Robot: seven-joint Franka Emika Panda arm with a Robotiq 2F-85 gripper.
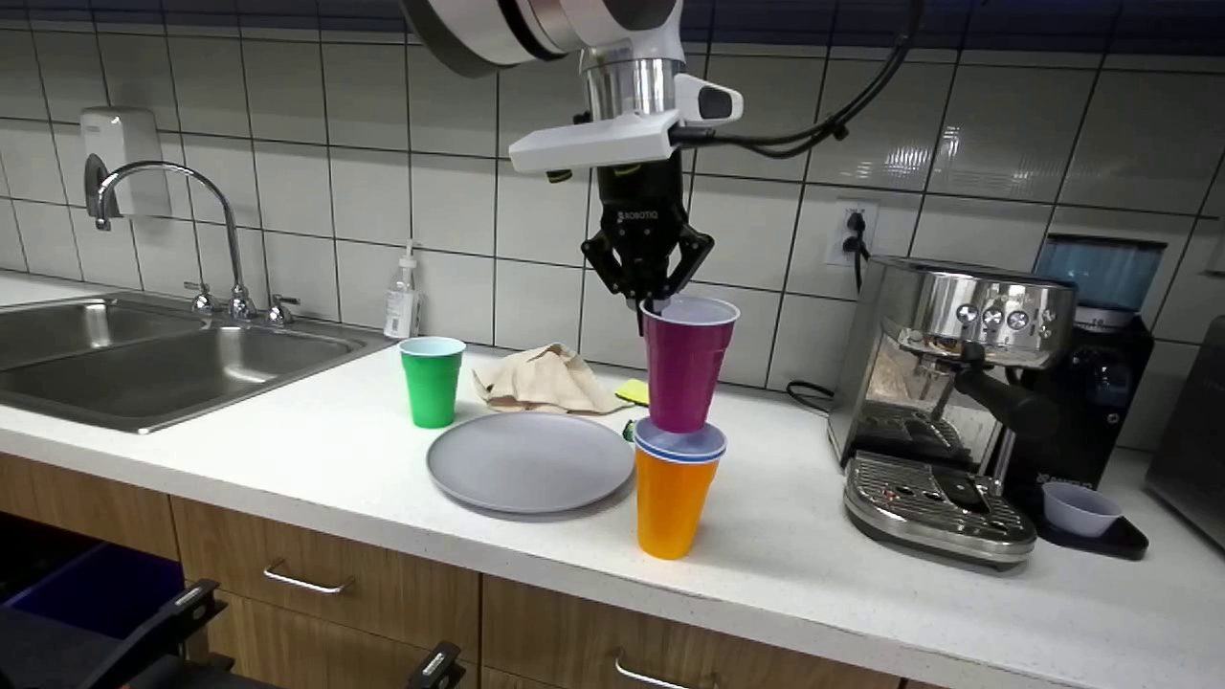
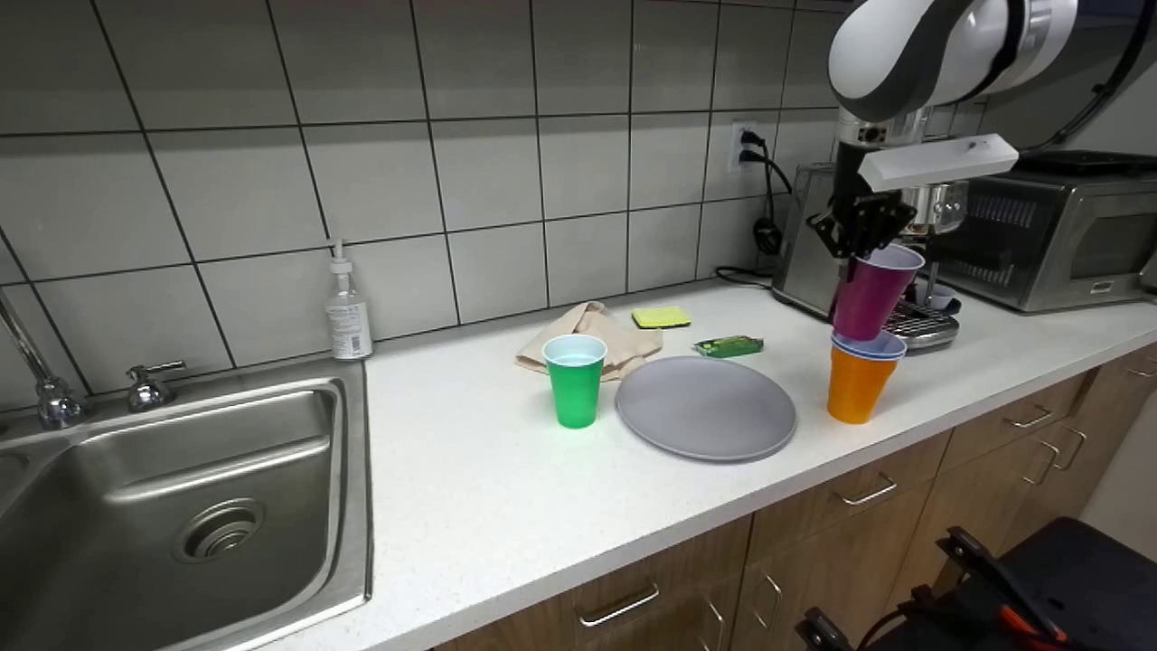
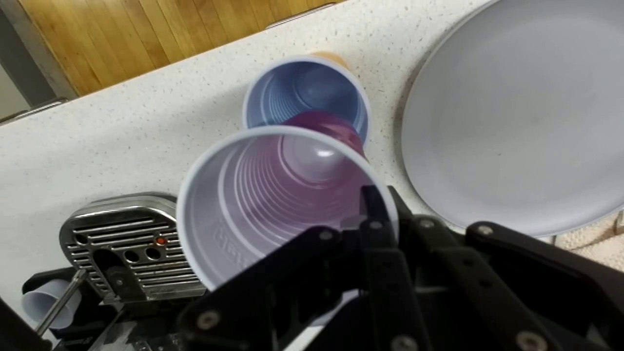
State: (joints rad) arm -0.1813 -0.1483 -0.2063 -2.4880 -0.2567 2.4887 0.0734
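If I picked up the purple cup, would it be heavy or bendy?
The purple cup would probably bend a little, because its wall looks thin where the hand pinches it. It's likely light: the wrist view shows its bare base. Laid on its side, it might roll in a curve, since it's wider at the rim.

Kitchen: s/s sink [image 2: 126,542] w/ faucet [image 1: 240,299], espresso mach. [image 1: 890,383] on ctr [image 2: 479,479], tiled wall [image 2: 488,167].
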